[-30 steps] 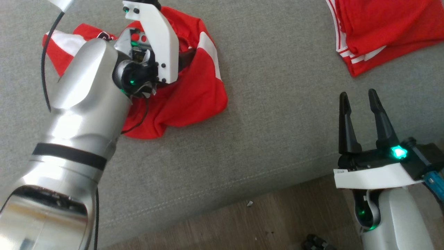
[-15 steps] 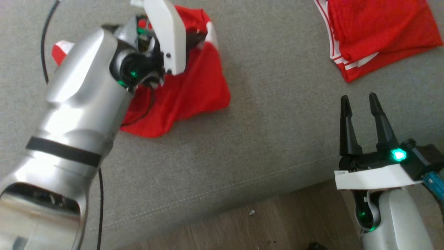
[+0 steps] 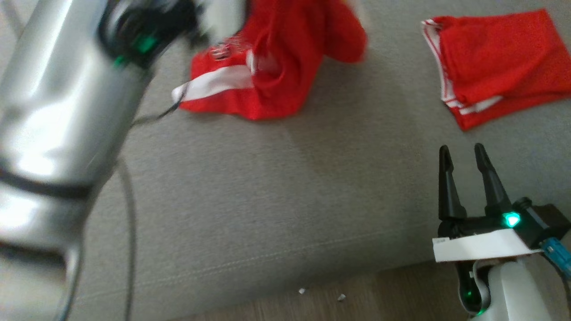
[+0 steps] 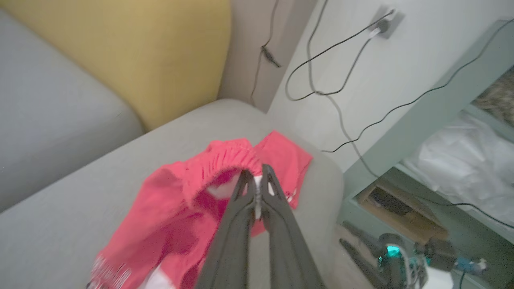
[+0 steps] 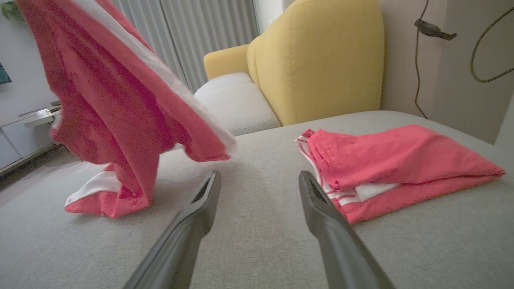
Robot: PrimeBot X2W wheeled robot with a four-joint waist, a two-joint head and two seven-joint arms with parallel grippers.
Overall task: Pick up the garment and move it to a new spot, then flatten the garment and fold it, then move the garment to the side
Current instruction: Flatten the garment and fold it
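Silver and blurred, my left arm (image 3: pixel 53 111) fills the left side of the head view. Beyond it, my left pincer (image 4: pixel 255 170) is clenched, its two dark fingers pressed together on the ribbed waistband of the garment (image 3: pixel 272 67), which is red cloth with a white stripe. Most of the garment hangs lifted in the air, and only its lower edge touches the grey sofa seat (image 3: pixel 267 200). A yellow cushion (image 5: pixel 317 60) stands at the back of the seat. Further right, well apart from the garment, a second red garment (image 3: pixel 495 62) lies folded on the seat. At the lower right, my right pincer (image 3: pixel 461 151) is released, fingers spread and grasping nothing, near the seat's front edge beside the wooden floor (image 3: pixel 379 303).
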